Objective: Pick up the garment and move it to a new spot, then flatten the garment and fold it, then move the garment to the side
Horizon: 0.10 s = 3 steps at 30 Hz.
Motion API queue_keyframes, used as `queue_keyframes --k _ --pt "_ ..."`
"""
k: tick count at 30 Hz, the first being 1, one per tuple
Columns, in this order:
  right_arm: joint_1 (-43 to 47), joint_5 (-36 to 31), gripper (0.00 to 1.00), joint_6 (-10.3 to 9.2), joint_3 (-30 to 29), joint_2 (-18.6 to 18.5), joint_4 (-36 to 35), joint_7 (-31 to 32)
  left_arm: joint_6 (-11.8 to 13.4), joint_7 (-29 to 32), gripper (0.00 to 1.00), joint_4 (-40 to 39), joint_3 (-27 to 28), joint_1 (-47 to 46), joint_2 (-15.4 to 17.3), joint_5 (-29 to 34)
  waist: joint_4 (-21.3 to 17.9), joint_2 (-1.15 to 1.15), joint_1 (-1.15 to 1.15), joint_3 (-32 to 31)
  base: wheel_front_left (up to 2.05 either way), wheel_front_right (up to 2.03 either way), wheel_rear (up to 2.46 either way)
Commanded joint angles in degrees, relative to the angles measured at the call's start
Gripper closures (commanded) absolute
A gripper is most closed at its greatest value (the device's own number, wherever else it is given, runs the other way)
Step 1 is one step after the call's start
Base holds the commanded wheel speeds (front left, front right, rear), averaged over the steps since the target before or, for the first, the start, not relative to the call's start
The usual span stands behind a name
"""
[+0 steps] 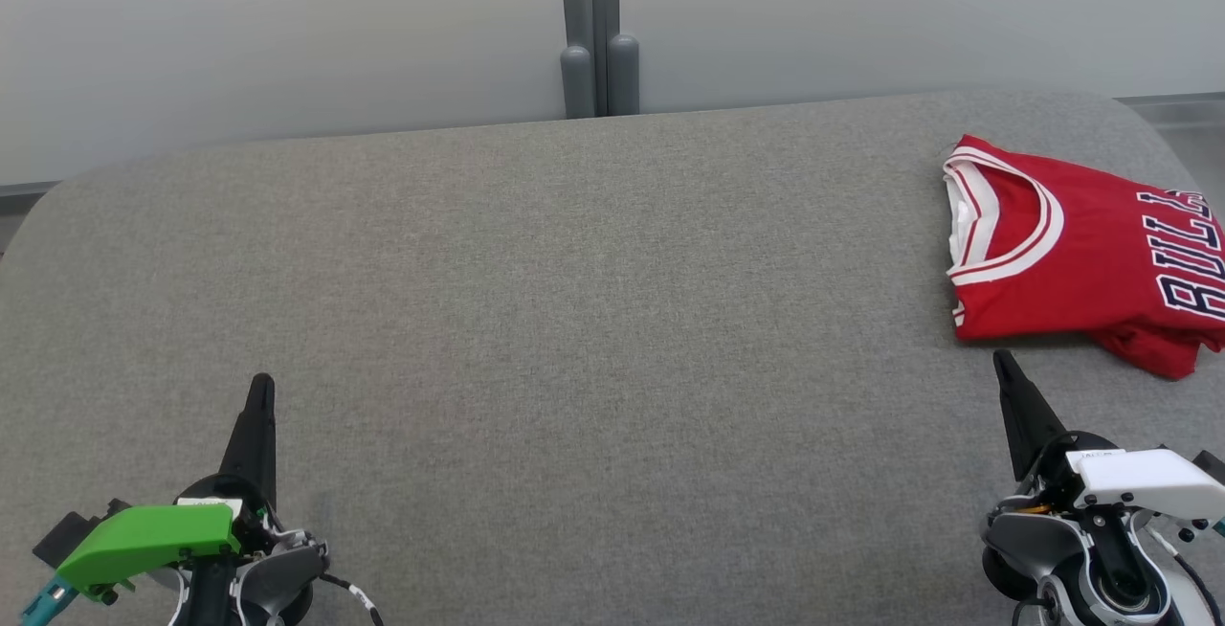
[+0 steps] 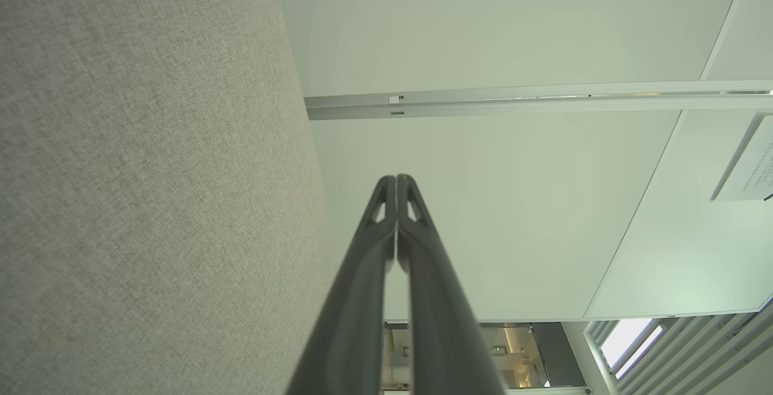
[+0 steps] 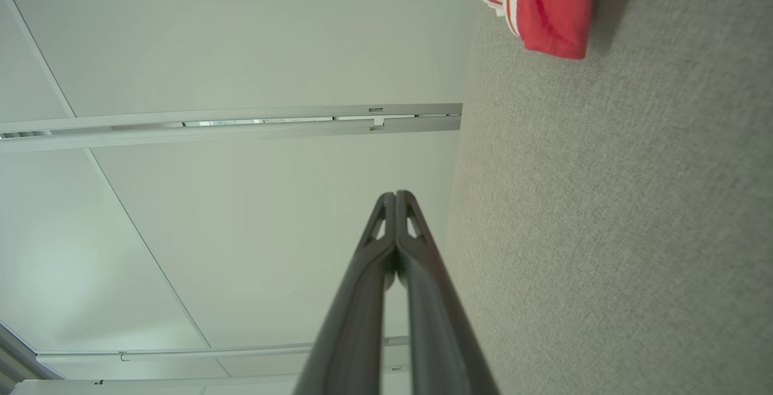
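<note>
Two grippers appear in the head view, both pressed shut with nothing between the fingers: the left gripper [image 1: 260, 385] at the lower left and the right gripper [image 1: 1002, 358] at the lower right, each well above the grey fabric surface [image 1: 574, 320]. The red garment [image 1: 1081, 262] lies at the far right of that surface, partly cut by the picture edge. It is in a compact fold with its white-trimmed neckline toward the middle and a loose bit of cloth trailing at its near edge. The right gripper's tip is close to that edge and apparently not touching. On this evidence the folding and the move to the side look done, and little or nothing seems left. Pale wall panels [image 1: 287, 33] with a grey post [image 1: 598, 33] stand behind the surface. In the left wrist view the closed fingers point along the bare felt-like cloth toward the wall, which is crossed by a metal rail [image 2: 543, 102]. In the right wrist view the fingers likewise meet at the tips, empty, and a folded corner of the garment rests on the surface well ahead of them.
</note>
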Motion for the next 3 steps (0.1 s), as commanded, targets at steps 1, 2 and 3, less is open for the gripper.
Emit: queue_keyframes --k 1,2,3 --pt "0.5 0.4 1.0 0.02 -0.1 -0.3 -0.3 0.2 -0.4 0.2 1.0 -0.3 0.2 -0.7 0.4 0.0 0.0 0.0 0.0 0.0 0.0 0.0 0.0" --pt "0.5 0.4 1.0 0.02 -0.1 -0.3 -0.3 0.2 -0.4 0.2 1.0 -0.3 0.2 -0.7 0.4 0.0 0.0 0.0 0.0 0.0 0.0 0.0 0.0" --pt "0.5 0.4 1.0 0.02 -0.1 -0.3 -0.3 0.2 -0.4 0.2 1.0 -0.3 0.2 -0.7 0.4 0.0 0.0 0.0 0.0 0.0 0.0 0.0 0.0"
